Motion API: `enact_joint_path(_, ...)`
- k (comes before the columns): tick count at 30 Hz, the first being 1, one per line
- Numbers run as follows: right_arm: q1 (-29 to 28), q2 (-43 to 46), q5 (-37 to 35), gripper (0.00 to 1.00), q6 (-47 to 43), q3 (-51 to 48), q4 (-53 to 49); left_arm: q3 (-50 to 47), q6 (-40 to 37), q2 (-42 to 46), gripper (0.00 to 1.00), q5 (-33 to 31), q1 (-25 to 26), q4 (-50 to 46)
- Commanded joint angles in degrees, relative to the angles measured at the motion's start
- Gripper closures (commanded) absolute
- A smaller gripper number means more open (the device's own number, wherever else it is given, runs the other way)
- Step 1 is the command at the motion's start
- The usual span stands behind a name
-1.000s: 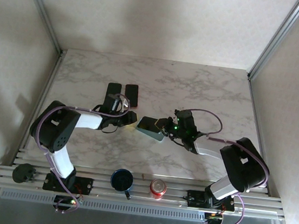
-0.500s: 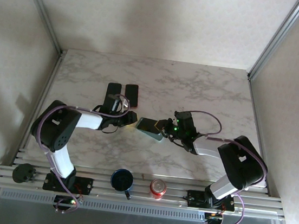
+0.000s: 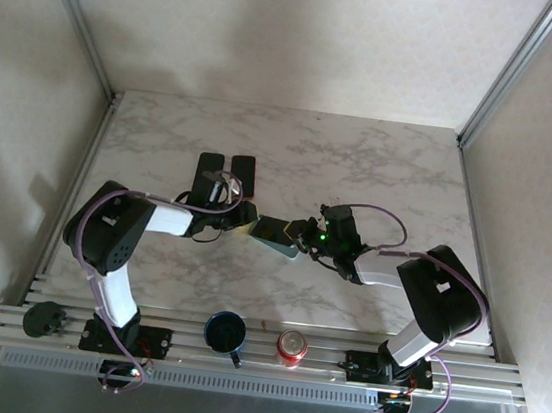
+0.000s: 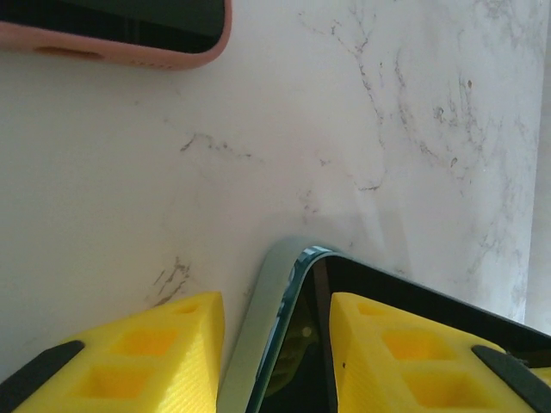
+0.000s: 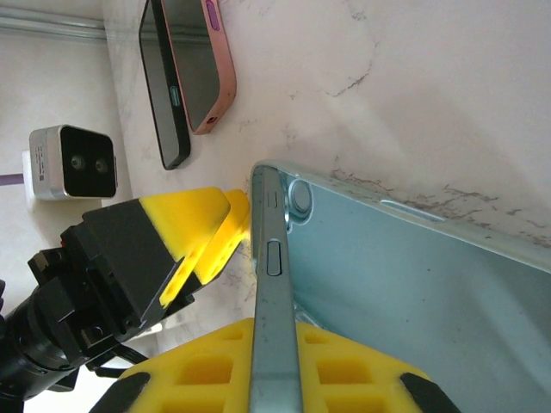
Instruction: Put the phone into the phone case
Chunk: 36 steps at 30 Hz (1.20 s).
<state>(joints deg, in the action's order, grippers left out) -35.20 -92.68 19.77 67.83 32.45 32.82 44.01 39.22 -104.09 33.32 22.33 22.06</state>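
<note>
right gripper (image 5: 274, 335) on slim pale-teal phone (image 5: 413, 292)

The flat, pale blue-green phone (image 3: 275, 232) with the dark glass face stays about where it was. Its free corner is now set between the fingertips of the left gripper (image 3: 245, 219), where a narrow gap was seen a second ago. The right gripper (image 3: 303, 233), clamped on the phone, stays nearly still with it. The right arm's black elbow (image 3: 440, 285) is drawn in toward the middle. The left arm's black elbow (image 3: 107, 228) is moved slightly away from the near edge.
</note>
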Motion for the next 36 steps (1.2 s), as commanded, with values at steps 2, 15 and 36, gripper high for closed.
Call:
enact_joint_path(2, -0.5, -2.1, 0.2, 1.00, 0.2, 0.4, -1.3, 1.7, -2.0, -3.7, 0.64, -1.2, 2.0, -1.3)
enact_joint_path(15, -0.6, -6.3, 1.0, 1.00, 0.9, 2.3, 1.3, -1.4, -0.1, -3.3, 0.64, -1.2, 3.9, 0.5)
enact_joint_path(36, -2.6, -5.6, -2.1, 0.88, -4.4, 6.0, -11.3, -6.4, 2.7, -0.5, 0.64, -1.4, 4.6, 4.0)
